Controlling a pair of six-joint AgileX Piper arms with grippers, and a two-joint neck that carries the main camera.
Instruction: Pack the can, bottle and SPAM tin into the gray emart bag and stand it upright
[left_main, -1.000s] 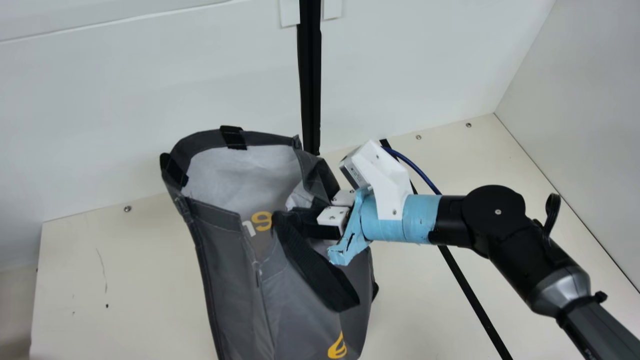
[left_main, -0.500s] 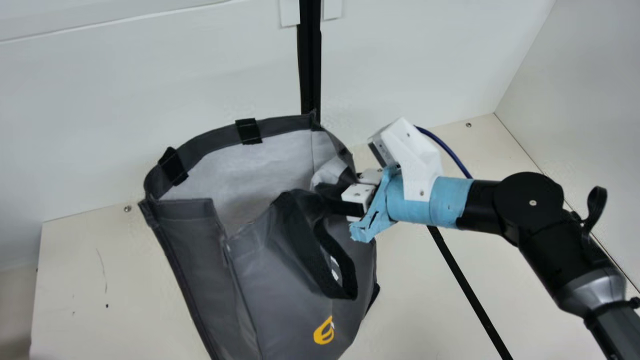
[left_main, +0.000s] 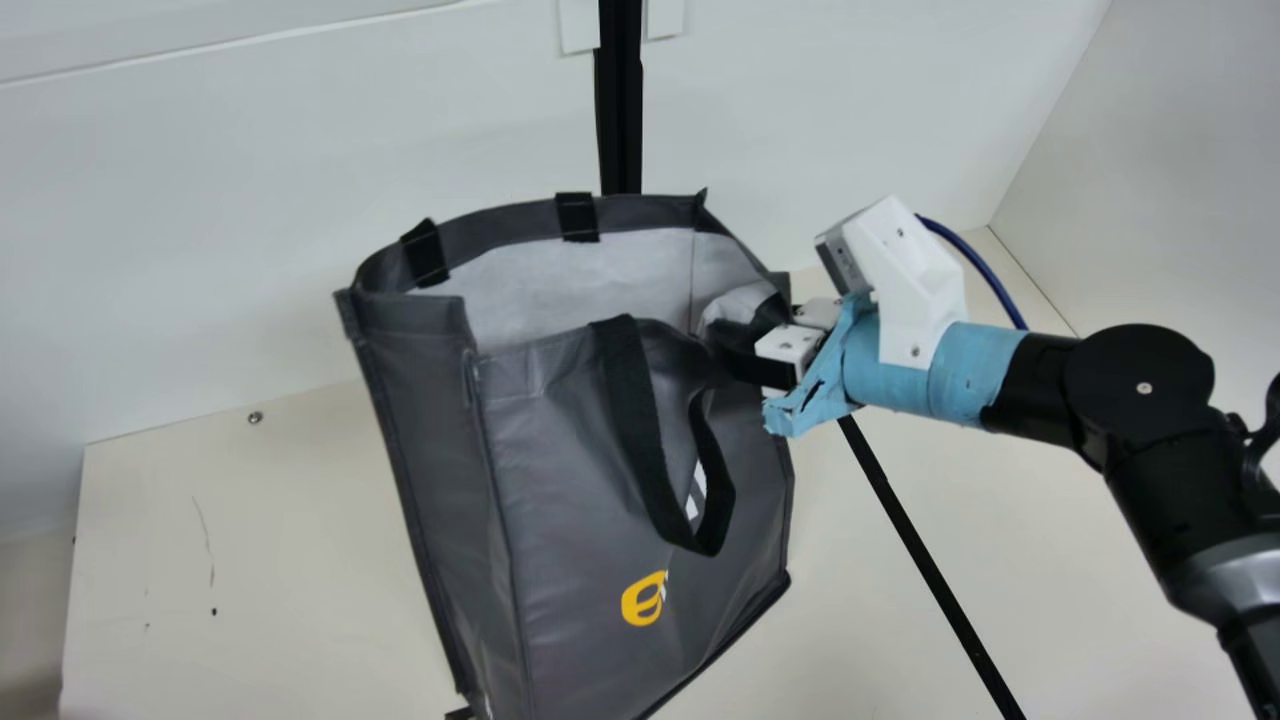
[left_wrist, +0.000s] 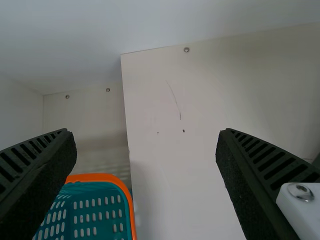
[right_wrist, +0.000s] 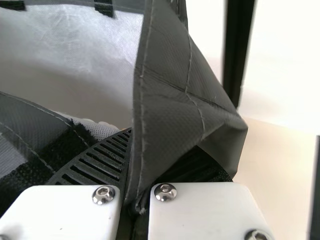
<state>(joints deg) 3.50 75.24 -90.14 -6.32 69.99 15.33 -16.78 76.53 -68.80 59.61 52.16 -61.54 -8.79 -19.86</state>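
**Set gray bag down level, then let go**

It's mid main view, mouth up, leaning over the table. R gripper is clenched on its rim; L gripper is spread, empty. Prob. best: lower slowly, square the base, release only once it stands w/o sagging.

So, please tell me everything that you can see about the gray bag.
The gray bag looks like smooth coated fabric with light-stitched seams and a pale lining. Its mouth gapes open. A black strap handle loops down the front, above a yellow mark; two black strap pieces cross the far rim. The bag leans rather than standing squarely over the table. The right gripper pinches its bunched rim. I cannot tell what is inside.
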